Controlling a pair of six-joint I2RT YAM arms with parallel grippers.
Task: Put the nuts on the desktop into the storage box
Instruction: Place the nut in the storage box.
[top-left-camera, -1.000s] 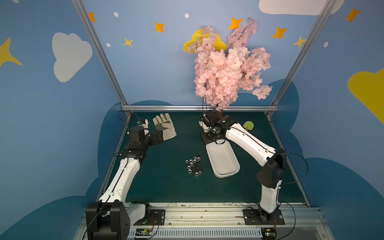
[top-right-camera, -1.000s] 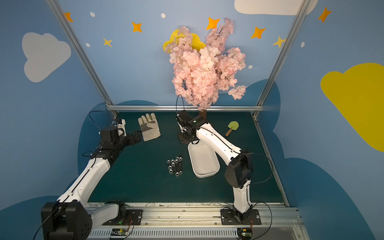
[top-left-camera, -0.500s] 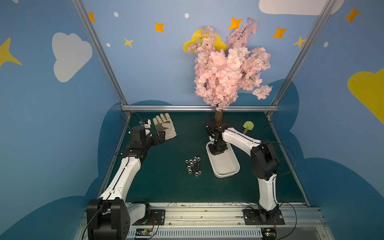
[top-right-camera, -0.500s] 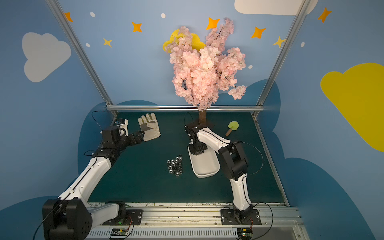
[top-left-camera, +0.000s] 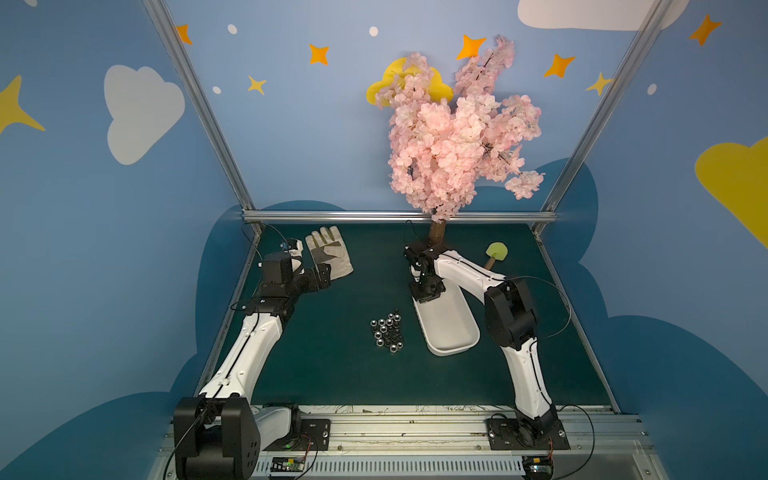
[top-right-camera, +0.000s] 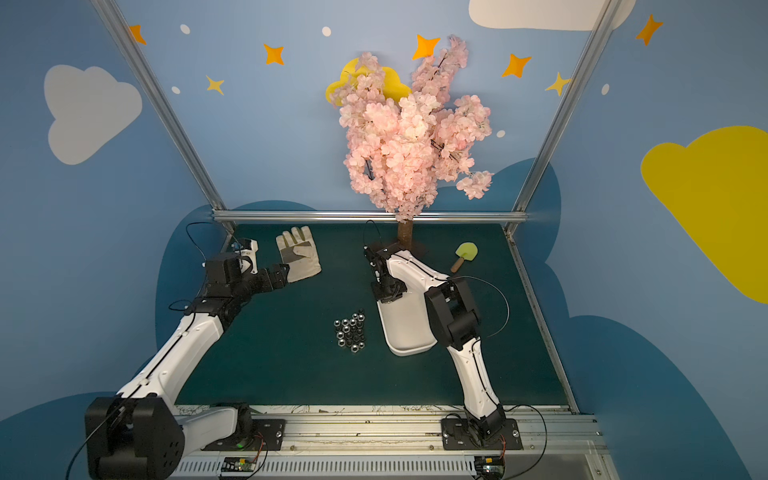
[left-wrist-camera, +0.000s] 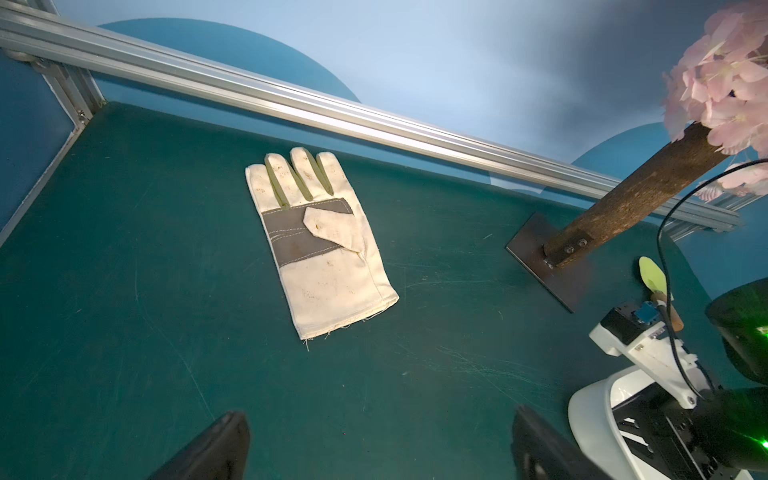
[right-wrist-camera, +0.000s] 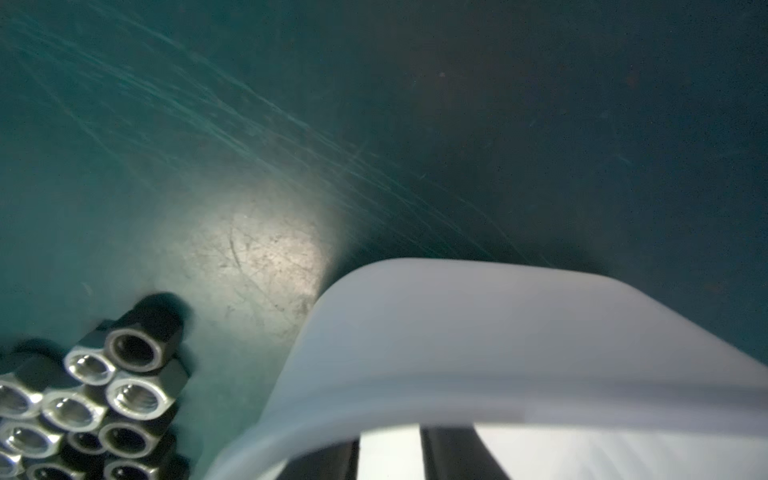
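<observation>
Several silver hex nuts (top-left-camera: 387, 332) (top-right-camera: 351, 332) lie clustered on the green desktop (top-left-camera: 332, 374), just left of the white storage box (top-left-camera: 451, 352) (top-right-camera: 409, 351). My right gripper (top-left-camera: 424, 295) (top-right-camera: 388, 297) points down at the box's far end. In the right wrist view its two dark fingers (right-wrist-camera: 446, 453) stand slightly apart behind the blurred box rim (right-wrist-camera: 478, 332), which hides the fingertips; the nuts (right-wrist-camera: 83, 399) lie beside it. My left gripper (top-left-camera: 322, 276) (left-wrist-camera: 380, 436) hovers open and empty by a beige glove.
The beige work glove (top-left-camera: 330, 257) (left-wrist-camera: 320, 245) lies at the back left. A pink blossom tree (top-left-camera: 437, 232) on a dark base plate stands at the back centre. A small green spatula (top-left-camera: 496, 251) lies at the back right. Aluminium rails frame the desktop.
My right arm has folded and brought its gripper down from above the box's far end to the box itself, and its jaws have parted a little. The left arm has barely moved.
</observation>
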